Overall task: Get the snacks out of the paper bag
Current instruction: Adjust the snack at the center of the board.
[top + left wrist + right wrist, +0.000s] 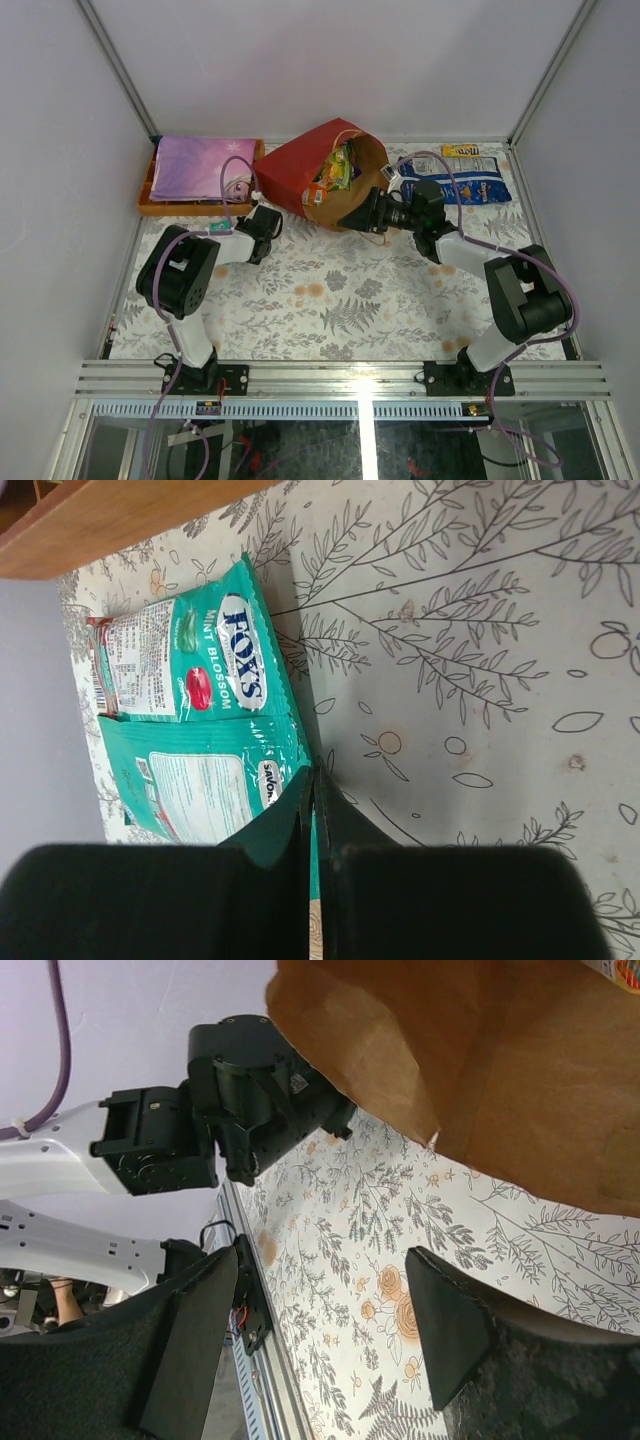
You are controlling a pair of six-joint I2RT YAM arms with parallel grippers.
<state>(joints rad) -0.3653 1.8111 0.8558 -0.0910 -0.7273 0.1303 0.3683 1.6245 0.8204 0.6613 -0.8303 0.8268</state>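
Left hand (pixel 310 815) pinches a teal packet (pixel 200 790) low over the worktop (pixel 480 680); right hand (pixel 320 1295) gapes empty at the paper bag (pixel 295 170). Blue-white bag (pixel 465 182) lies out; several snacks (pixel 338 170) sit inside.

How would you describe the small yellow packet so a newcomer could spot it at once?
Find the red paper bag lying on its side at the far edge of the table, then look right to the blue-white snack bag. The yellow packet lies just beyond it, by the back wall, far smaller and mostly yellow.
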